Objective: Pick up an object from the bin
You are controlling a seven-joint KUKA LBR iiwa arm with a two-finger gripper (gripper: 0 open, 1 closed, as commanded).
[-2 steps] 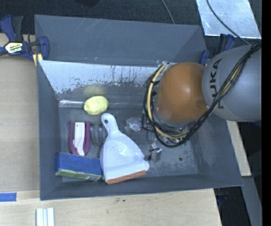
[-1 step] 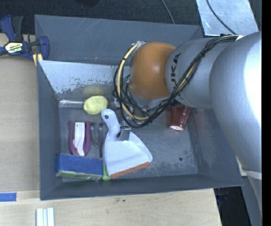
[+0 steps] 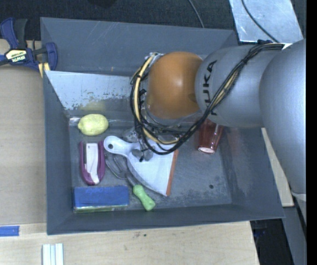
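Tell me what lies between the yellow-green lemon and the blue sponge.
In the camera view, a purple and white oblong thing lies there, lengthwise, with the yellow-green lemon beyond its far end and the blue sponge at its near end.

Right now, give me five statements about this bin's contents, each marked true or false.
1. The yellow-green lemon-shaped thing lies left of the arm's orange cover. True.
2. The blue block lies against the far wall of the bin. False: it lies along the near wall, at the left.
3. The reddish-brown cylinder lies on the right of the bin floor. True.
4. The purple-and-white thing rests on the blue block. False: it lies on the floor between the block and the lemon-shaped thing.
5. The small green thing lies left of the blue block. False: it lies to its right.
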